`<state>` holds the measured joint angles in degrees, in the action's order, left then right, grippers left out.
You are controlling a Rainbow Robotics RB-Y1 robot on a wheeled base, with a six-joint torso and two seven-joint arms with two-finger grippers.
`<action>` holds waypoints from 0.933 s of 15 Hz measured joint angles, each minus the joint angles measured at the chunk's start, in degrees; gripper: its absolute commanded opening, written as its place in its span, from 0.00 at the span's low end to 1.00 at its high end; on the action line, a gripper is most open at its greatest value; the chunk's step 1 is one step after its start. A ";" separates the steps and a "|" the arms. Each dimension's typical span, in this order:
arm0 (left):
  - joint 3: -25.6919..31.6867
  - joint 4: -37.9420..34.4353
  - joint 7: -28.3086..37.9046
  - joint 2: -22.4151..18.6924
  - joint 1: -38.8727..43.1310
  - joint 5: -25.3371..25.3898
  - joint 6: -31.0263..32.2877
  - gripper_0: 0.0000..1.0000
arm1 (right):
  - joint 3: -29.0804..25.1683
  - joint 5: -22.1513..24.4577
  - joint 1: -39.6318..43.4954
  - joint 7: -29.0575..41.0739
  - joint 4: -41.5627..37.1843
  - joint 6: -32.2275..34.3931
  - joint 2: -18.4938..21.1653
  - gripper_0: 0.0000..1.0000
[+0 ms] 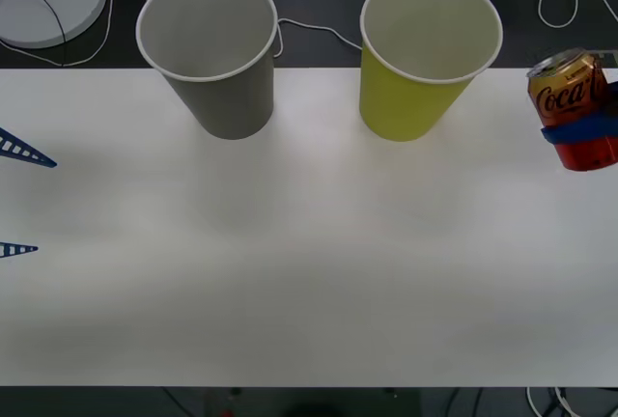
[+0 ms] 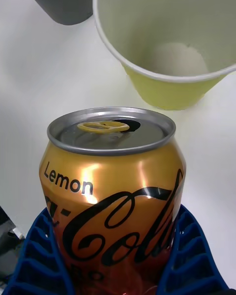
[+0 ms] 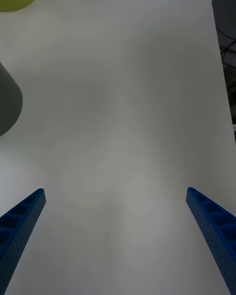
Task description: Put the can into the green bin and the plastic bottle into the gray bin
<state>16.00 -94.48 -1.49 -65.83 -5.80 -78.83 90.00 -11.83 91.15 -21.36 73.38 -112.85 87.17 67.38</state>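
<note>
— Red-and-gold item, the can (image 2: 110, 187): where do you have it?
— Clamped upright between your right gripper's (image 2: 115, 255) blue fingers, above the table (image 1: 309, 263).
— Green bin (image 2: 167, 39)?
— Just beyond that gripper, gray bin (image 1: 208, 50) farther.
— Left gripper (image 3: 115, 236)?
— Spread wide, holding nothing.

On the can (image 1: 574, 108) I read the script brand "Coca" in black lettering across the gold-orange band in the front view, the remainder of the name being cut off at the picture's edge. In the right wrist view the same can (image 2: 112, 196) carries the word "Lemon" in black just below its silver rim, and beneath it large black script reading "Col", part of the brand name, with the lower letters covered by the right gripper (image 2: 115, 270) closed about its body. I find no other legible marking.
</note>
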 measured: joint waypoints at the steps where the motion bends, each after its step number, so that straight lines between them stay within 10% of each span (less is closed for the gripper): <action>1: 0.00 0.00 0.00 0.00 0.00 0.00 0.00 1.00 | 2.43 0.34 -3.95 0.00 2.12 1.35 0.54 0.00; 8: 0.00 0.00 0.00 0.00 0.00 0.00 0.00 1.00 | 27.57 3.69 -33.70 -0.02 18.84 2.85 1.13 0.00; 14: 0.00 0.00 0.00 0.00 0.00 0.00 0.00 1.00 | 39.08 10.65 -48.93 -1.62 33.54 2.85 -8.09 0.00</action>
<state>16.00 -94.48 -1.49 -65.83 -5.80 -78.84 90.00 27.25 101.80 -70.29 71.76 -79.31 90.02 59.29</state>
